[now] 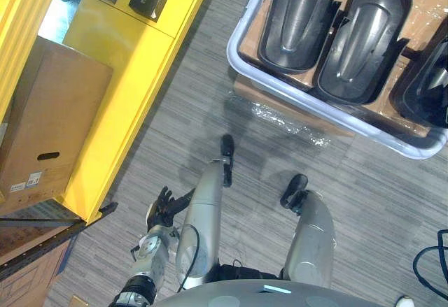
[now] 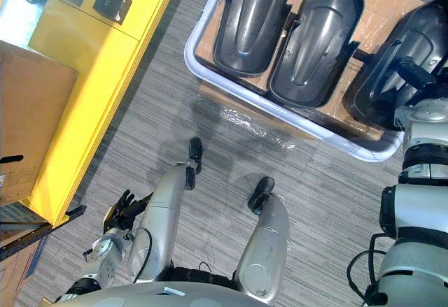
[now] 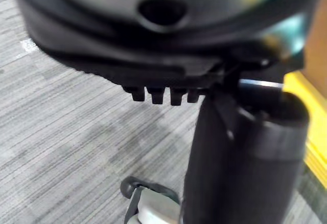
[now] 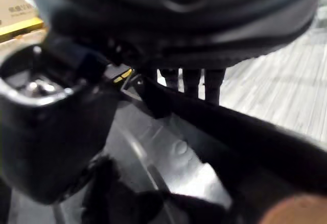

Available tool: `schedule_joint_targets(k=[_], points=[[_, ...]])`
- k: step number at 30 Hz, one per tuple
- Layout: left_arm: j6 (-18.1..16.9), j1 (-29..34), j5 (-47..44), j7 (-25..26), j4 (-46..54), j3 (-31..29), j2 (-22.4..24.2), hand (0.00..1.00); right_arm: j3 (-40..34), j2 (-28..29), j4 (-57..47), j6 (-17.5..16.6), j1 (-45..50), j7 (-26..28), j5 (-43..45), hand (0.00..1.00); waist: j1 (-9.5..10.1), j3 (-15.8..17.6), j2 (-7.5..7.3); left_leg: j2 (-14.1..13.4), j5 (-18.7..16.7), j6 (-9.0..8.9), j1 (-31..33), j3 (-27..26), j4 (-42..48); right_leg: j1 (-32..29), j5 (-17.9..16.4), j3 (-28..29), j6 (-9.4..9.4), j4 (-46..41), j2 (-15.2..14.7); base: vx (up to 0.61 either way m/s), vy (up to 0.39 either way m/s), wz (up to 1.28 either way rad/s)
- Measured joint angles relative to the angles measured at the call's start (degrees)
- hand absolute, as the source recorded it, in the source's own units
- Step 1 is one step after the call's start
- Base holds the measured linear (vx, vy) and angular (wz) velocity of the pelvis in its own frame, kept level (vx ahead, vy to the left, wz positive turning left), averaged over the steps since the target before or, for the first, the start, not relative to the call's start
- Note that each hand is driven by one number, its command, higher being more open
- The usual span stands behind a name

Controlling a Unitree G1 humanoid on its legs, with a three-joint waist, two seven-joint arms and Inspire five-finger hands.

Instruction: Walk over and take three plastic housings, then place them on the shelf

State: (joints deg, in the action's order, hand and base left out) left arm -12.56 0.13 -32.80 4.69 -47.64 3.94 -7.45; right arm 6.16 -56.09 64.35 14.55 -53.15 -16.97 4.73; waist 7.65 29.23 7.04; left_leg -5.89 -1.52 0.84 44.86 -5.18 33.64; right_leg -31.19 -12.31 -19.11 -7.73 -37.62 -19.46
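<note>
While left hand [image 1: 166, 205] hangs relaxed | right hand [image 2: 411, 75] at housing [image 2: 420, 31] rim; grip unclear

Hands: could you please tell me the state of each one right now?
Left hand: open, holding nothing.
Right hand: at the rightmost plastic housing; whether it grips cannot be told.

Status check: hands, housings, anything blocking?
Left hand open, low beside shelf. Right hand at rightmost housing; all three in tray. Nothing in the way.
</note>
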Motion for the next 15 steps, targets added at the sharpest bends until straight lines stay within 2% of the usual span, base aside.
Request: schedule_joint_targets(k=[3, 6, 9, 12, 15], points=[[-0.3, 0.0, -1.5, 0.0, 0.1, 0.0, 0.1, 1.00, 1.3, 0.0, -0.1, 0.8, -0.3, -0.3, -2.2, 0.00, -0.01, 0.0, -0.01, -1.0, 0.1, -0.09, 0.0, -0.8, -0.2, -0.4, 0.1, 0.4, 0.01, 0.5, 0.7, 0.00, -0.034, -0.16], [-0.9, 0.0, -3.6, -0.4, 0.9, 0.0, 0.2, 1.00, 1.4, 0.2, -0.6, 0.2, -0.4, 0.9, -2.9, 0.00, -0.13, 0.0, -0.04, -1.9, 0.1, -0.12, -0.1, -1.1, -0.1, -0.4, 0.5, 0.4, -0.03, 0.9, 1.4, 0.03, -0.038, -0.12], [-1.0, 0.0, -3.7, -0.4, 2.2, -0.2, 0.2, 1.00, 2.9, 2.2, -2.4, -1.6, -0.3, 1.1, -4.4, 0.00, -0.09, 0.0, -0.20, -2.7, 0.2, 0.01, -1.4, -1.4, 0.0, 0.7, 0.6, 0.4, 0.10, 0.9, 1.7, 0.04, -0.060, -0.07], [-0.9, 0.0, -5.3, -0.5, 3.7, -0.3, 0.6, 1.00, 3.6, 5.1, -2.6, -5.7, 0.9, -0.6, -6.8, 0.00, -0.25, -0.1, -0.38, -2.8, 0.3, -0.29, -4.2, -1.3, -1.0, 3.5, 0.4, -0.3, 0.43, 1.6, 1.9, 0.02, -0.062, 0.03], [-0.8, 0.0, -5.3, -0.8, 5.1, -0.4, 0.6, 1.00, 3.6, 6.4, -4.5, -7.9, 3.2, -2.2, -9.0, 0.00, -0.41, 0.0, -0.69, -2.9, 0.6, -0.74, -6.3, -1.1, -2.4, 6.2, 0.4, -1.3, 0.44, 3.1, 2.3, 0.01, -0.058, 0.10]])
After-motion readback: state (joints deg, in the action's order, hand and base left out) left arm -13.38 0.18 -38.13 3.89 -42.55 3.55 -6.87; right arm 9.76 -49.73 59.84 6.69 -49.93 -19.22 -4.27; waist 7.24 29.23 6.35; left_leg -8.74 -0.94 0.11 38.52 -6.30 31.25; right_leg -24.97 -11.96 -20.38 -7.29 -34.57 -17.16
